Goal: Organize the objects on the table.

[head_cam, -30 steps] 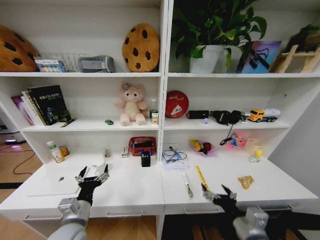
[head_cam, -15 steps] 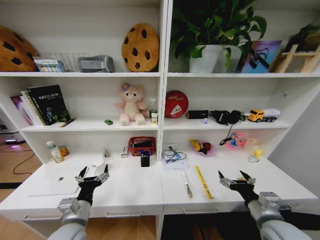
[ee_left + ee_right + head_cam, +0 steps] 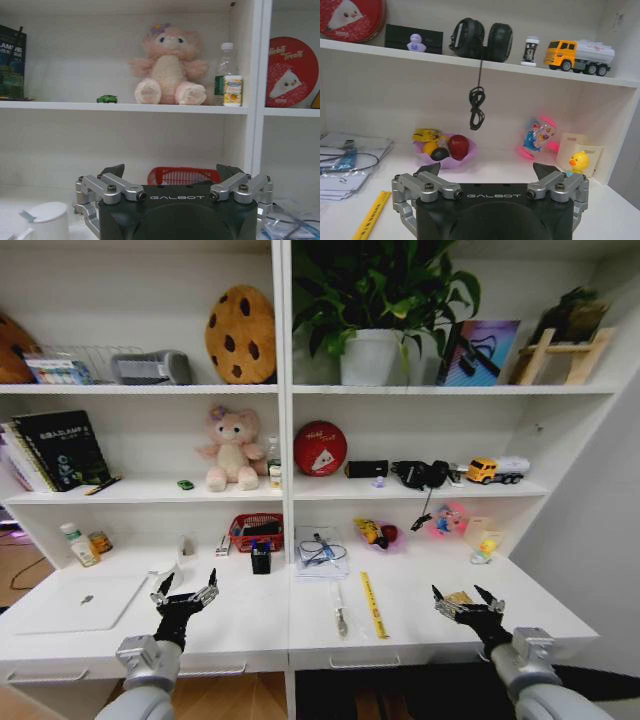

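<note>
The white table (image 3: 250,625) holds a silver laptop (image 3: 80,602) at the left, and a yellow ruler (image 3: 372,603) beside a pen (image 3: 340,608) near the middle. My left gripper (image 3: 183,595) hovers open over the table just right of the laptop, with a white mug (image 3: 47,220) close by. At the table's right end my right gripper (image 3: 468,602) is open too, next to a small gold packet (image 3: 458,597). On the shelf above sit a tiny green car (image 3: 185,484) and a green-labelled bottle (image 3: 232,90). Both grippers (image 3: 171,171) (image 3: 486,169) hold nothing.
At the back of the table stand a red basket (image 3: 256,532), a black pen holder (image 3: 261,558), papers with a cable (image 3: 320,552), a fruit bowl (image 3: 375,533) and bottles (image 3: 72,543). Shelf boards overhang the rear. A pink teddy bear (image 3: 228,448) sits on the shelf.
The head camera has swung to the right, so the whole scene sits further left. My right gripper moved from the ruler's near end out to the right and stays open.
</note>
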Tool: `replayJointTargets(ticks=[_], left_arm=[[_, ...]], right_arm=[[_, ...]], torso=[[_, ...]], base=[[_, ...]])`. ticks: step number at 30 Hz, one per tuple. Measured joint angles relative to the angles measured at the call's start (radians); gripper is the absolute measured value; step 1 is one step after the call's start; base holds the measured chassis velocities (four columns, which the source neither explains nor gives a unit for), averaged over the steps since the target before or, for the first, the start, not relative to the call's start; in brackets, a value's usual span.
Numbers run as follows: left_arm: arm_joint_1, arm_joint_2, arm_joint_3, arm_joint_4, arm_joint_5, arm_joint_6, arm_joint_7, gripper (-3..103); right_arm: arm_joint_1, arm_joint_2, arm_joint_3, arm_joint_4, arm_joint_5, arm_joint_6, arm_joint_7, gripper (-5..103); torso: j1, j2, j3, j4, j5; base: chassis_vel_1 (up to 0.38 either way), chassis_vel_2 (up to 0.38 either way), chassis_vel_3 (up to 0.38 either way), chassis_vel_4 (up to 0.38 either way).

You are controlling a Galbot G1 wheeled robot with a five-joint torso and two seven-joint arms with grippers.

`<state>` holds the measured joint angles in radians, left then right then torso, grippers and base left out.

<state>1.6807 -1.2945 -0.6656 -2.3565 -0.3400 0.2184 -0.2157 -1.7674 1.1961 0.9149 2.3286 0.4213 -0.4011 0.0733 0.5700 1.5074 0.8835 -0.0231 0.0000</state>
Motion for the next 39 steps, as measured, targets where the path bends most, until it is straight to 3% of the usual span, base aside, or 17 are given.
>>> replayJointTargets(ticks=[2, 3, 4, 5, 9, 12, 18, 30, 32, 34, 35, 39], left_arm=[[0.000, 0.000, 0.000, 0.000, 0.000, 0.000, 0.000, 100], [0.000, 0.000, 0.000, 0.000, 0.000, 0.000, 0.001, 100], [0.000, 0.000, 0.000, 0.000, 0.000, 0.000, 0.001, 100], [0.000, 0.000, 0.000, 0.000, 0.000, 0.000, 0.001, 100], [0.000, 0.000, 0.000, 0.000, 0.000, 0.000, 0.001, 100], [0.000, 0.000, 0.000, 0.000, 0.000, 0.000, 0.000, 100], [0.000, 0.000, -0.001, 0.000, 0.000, 0.000, -0.001, 100], [0.000, 0.000, 0.000, 0.000, 0.000, 0.000, 0.000, 100], [0.000, 0.000, 0.000, 0.000, 0.000, 0.000, -0.001, 100], [0.000, 0.000, 0.000, 0.000, 0.000, 0.000, 0.000, 100], [0.000, 0.000, 0.000, 0.000, 0.000, 0.000, 0.000, 100], [0.000, 0.000, 0.000, 0.000, 0.000, 0.000, 0.000, 100]], right_arm=[[0.001, 0.001, -0.012, -0.003, 0.012, 0.011, 0.041, 100], [0.005, 0.001, -0.028, -0.004, 0.033, 0.010, 0.107, 100], [0.009, 0.001, -0.042, -0.003, 0.064, -0.013, 0.173, 100], [0.009, 0.001, -0.042, -0.003, 0.064, -0.013, 0.173, 100], [0.044, 0.008, -0.083, -0.024, 0.163, -0.083, 0.309, 100], [0.069, 0.009, -0.101, -0.053, 0.189, -0.104, 0.314, 100], [0.197, -0.017, -0.156, -0.207, 0.198, -0.120, 0.242, 100], [0.324, -0.048, -0.206, -0.387, 0.206, -0.130, 0.283, 102], [0.332, -0.047, -0.209, -0.400, 0.206, -0.129, 0.276, 94], [0.334, -0.046, -0.209, -0.404, 0.207, -0.128, 0.273, 94], [0.342, -0.042, -0.211, -0.418, 0.211, -0.127, 0.258, 83], [0.350, -0.038, -0.211, -0.436, 0.213, -0.125, 0.229, 71]], torso=[[0.000, 0.000, 0.000, -0.0002, 0.0007], [0.000, 0.000, 0.000, -0.0003, 0.0004], [0.000, 0.000, 0.000, 0.0002, 0.0004], [0.000, 0.000, 0.000, 0.0002, 0.0004], [0.000, 0.000, 0.000, -0.0004, 0.0000], [0.000, 0.000, 0.000, -0.0002, -0.0008], [0.000, 0.000, 0.000, 0.0002, -0.0003], [0.000, 0.000, 0.000, -0.0003, -0.0001], [0.000, 0.000, 0.000, -0.0002, -0.0001], [0.000, 0.000, 0.000, -0.0002, -0.0001], [0.000, 0.000, 0.000, -0.0001, 0.0000], [0.000, 0.000, 0.000, -0.0001, 0.0000]], base=[[-0.243, -0.238, 0.258, 0.246], [-0.161, -0.235, 0.216, 0.142], [-0.161, -0.117, 0.168, 0.142], [-0.161, -0.117, 0.168, 0.142], [0.006, -0.034, 0.061, 0.009], [0.041, 0.057, -0.028, -0.058], [0.036, 0.043, -0.025, -0.029], [0.000, 0.000, 0.000, 0.000], [0.000, 0.000, 0.000, 0.000], [0.000, 0.000, 0.000, 0.000], [0.000, 0.000, 0.000, 0.000], [0.000, 0.000, 0.000, 0.000]])
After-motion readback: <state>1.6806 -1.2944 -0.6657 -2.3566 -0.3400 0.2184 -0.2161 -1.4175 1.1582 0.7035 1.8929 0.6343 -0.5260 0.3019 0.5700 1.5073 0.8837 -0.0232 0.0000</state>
